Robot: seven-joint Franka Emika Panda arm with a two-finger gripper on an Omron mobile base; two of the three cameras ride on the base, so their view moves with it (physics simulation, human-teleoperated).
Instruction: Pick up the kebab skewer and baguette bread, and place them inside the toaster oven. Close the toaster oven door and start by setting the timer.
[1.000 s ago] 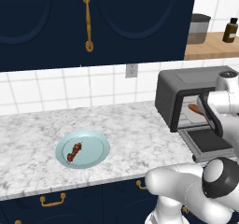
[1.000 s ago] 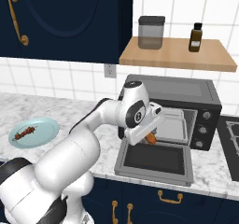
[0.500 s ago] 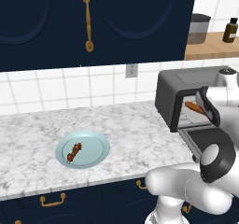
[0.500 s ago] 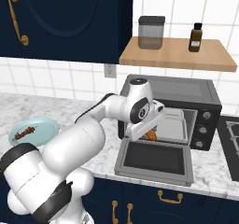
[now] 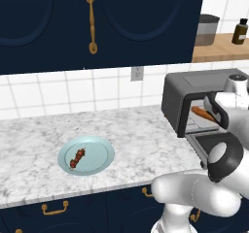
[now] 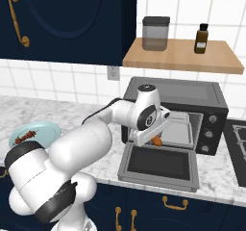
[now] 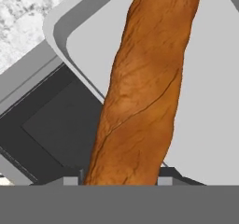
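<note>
pincer (image 7: 119, 181) gripping baguette bread (image 7: 144, 87) | loaf inside open toaster oven (image 6: 211, 100) | kebab skewer (image 5: 77, 158) on plate (image 5: 99, 152)

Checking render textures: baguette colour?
Orange-brown, cracked crust on the baguette; clearest in the hand view.

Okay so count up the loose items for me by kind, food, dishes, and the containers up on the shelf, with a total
Food: 2, the long orange-brown baguette held at the toaster oven mouth, and the dark red meat skewer.
Dishes: 1, the round pale blue plate under the skewer.
Shelf containers: 2, the grey lidded canister and the small brown bottle.
Total: 5
</note>
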